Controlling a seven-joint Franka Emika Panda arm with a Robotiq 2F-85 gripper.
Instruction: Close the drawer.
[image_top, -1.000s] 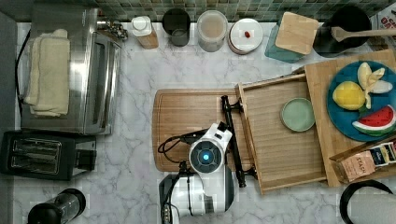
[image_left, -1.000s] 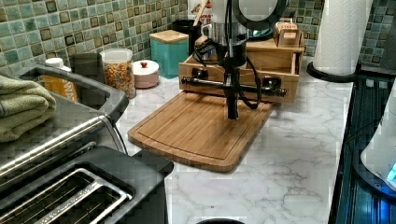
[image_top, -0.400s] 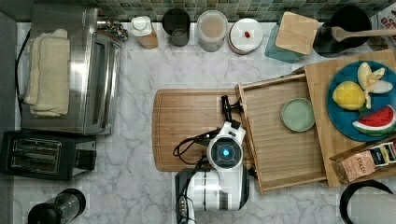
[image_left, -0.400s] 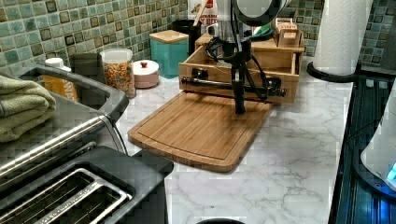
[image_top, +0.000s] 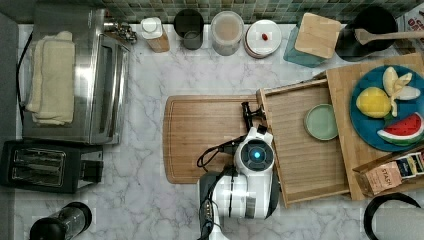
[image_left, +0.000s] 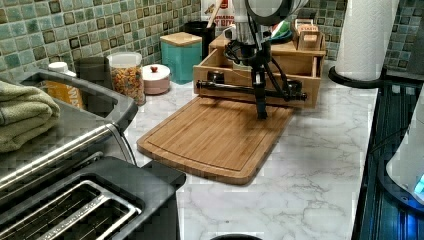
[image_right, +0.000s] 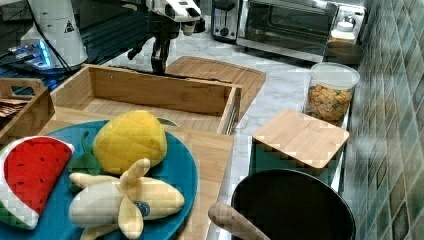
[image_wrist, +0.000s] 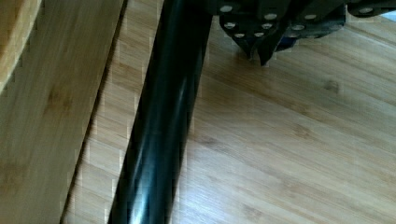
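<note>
While my black gripper (image_top: 256, 134) hangs shut and empty over the dark bamboo cutting board (image_top: 200, 135), the pale bamboo drawer (image_top: 305, 160) lies open just to the top view's right. From the left view, its black bar handle (image_left: 235, 88) runs crosswise just beyond my fingertips.

Pale bamboo drawer (image_top: 305, 155) pulled open, black bar handle (image_left: 250, 89) in front, over cutting board.

My gripper (image_left: 261, 116) hangs over the cutting board (image_top: 205, 137). The drawer (image_top: 305, 145) lies just beyond it, on the top view's right.
</note>
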